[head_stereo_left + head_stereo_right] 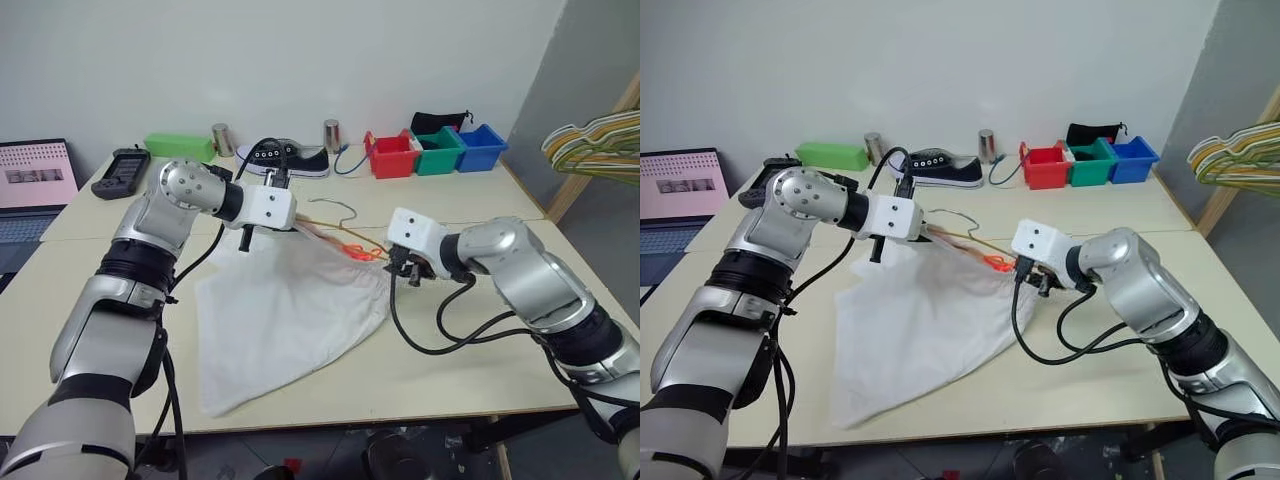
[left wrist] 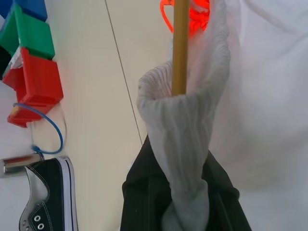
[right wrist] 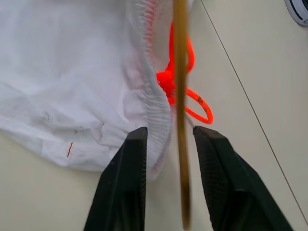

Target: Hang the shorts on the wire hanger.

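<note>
Bunched waistband of the shorts (image 2: 185, 159) is sitting clamped in the closed left gripper (image 2: 185, 211), the wire hanger (image 2: 180, 48) threading through it above the table (image 1: 480, 370). Right gripper (image 3: 166, 144) is standing half open around waistband and wire, gripping neither; it is still opening.

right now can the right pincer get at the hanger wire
Probably yes: the right pincer stands open with the wire hanger running between its fingers, beside the waistband of the shorts. Nothing blocks it.
</note>
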Controlling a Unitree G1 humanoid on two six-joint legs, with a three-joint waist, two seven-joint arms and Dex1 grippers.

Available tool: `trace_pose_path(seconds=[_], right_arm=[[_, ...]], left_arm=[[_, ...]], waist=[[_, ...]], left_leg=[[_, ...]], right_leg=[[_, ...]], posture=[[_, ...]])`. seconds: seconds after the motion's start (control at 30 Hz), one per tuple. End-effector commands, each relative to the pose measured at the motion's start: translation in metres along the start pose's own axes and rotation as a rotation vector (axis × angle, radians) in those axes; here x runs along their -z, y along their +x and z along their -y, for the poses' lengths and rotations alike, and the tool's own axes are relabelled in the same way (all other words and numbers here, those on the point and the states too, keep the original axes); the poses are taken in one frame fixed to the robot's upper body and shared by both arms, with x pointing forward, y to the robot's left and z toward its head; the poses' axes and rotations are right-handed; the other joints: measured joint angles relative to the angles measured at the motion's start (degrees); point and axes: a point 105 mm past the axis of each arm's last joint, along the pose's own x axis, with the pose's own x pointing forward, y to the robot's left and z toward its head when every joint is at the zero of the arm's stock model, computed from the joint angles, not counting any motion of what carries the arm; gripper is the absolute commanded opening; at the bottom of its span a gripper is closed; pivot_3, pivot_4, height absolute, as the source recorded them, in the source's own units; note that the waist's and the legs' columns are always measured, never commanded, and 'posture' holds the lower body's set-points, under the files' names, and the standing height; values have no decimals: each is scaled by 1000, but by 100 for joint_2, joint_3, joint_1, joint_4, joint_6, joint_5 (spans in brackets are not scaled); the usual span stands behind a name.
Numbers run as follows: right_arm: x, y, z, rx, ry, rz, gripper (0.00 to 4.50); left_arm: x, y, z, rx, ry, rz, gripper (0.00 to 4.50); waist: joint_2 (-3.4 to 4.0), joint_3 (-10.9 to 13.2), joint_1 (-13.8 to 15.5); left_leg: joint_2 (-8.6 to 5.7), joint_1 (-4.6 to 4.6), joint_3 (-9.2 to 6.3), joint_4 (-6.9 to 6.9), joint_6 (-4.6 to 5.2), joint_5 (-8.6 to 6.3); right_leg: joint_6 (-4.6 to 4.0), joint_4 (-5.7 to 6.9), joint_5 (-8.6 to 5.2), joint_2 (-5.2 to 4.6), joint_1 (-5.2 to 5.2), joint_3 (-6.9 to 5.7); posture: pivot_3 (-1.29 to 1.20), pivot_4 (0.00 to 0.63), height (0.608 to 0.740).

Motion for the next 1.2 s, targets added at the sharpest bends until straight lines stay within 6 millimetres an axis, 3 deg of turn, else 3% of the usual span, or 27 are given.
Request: trace_pose_path(seconds=[0.03,0.17,0.3,0.4,0.57,0.73,0.87,1.2], right_arm=[[-6,-30,14,37,42,39,2633],[3,-37,19,19,236,73,3516],[31,-14,0,-78,510,94,4464],[32,8,-8,-128,772,147,4464],[36,42,-10,-126,1024,182,4464],[30,51,-9,-116,1062,206,4464],[30,52,-11,-114,1074,217,3837],[16,46,-15,-168,1033,273,1635]], left_arm=[[-1,-16,-4,-64,13,6,0],[0,-21,-3,-88,1,7,0],[-1,-28,-7,-113,-14,7,0],[-2,-31,-8,-117,-16,6,0],[-5,-34,-8,-122,-18,11,0],[-5,-36,-7,-123,-17,5,0],[-6,-37,-8,-130,-16,7,0],[-4,-40,-12,-139,-17,-5,0]], waist=[[0,0,-2],[-2,-1,-7],[-44,-42,12],[-54,-50,-11],[-52,-53,-10],[-47,-55,46],[-46,-56,51],[-46,-56,48]], left_leg=[[0,0,0,0,0,0],[1,1,-7,1,1,1],[0,1,-16,4,10,9],[-6,5,-29,6,10,12],[-11,26,-45,6,9,31],[-14,35,-50,3,10,34],[-14,34,-50,3,12,35],[-13,34,-48,-3,12,35]], right_leg=[[0,0,0,-1,0,0],[0,11,0,1,-1,-6],[0,25,0,3,1,-15],[-1,49,0,6,-3,-20],[-1,82,0,12,0,-18],[-4,86,3,14,3,-16],[-5,84,3,14,3,-14],[-5,82,2,14,0,-14]], posture=[[-314,0,740],[-303,0,740],[-287,0,740],[-271,0,740],[-259,0,740],[-255,0,740],[-251,0,740],[-246,5,740]])
